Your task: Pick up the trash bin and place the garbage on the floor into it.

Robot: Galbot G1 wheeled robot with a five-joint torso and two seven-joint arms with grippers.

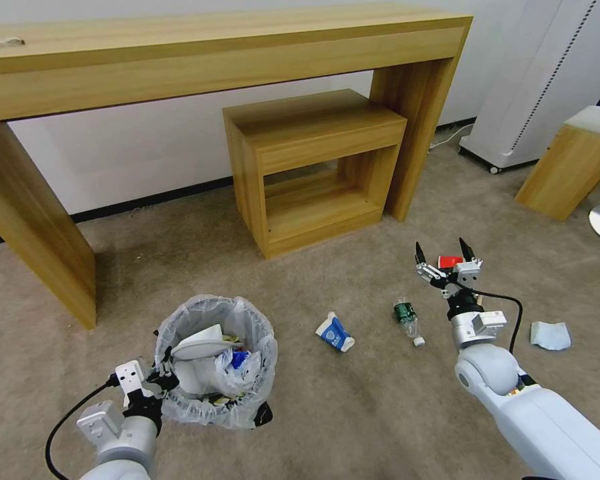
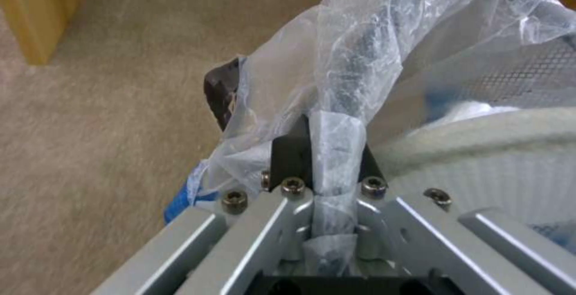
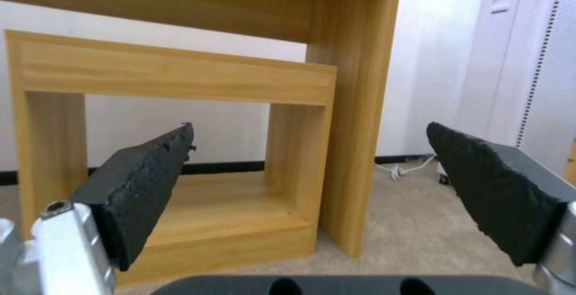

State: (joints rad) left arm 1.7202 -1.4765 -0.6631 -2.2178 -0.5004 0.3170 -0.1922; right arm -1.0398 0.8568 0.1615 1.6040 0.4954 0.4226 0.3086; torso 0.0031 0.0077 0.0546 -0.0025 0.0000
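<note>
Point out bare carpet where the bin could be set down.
Free: the carpet between the trash bin and the right arm, below the blue-white carton. Crowded: around the right gripper, with the bottle, red wrapper and mask.

Wooden console (image 1: 180, 60) — nested table (image 1: 313, 167) (white wall)
</note>
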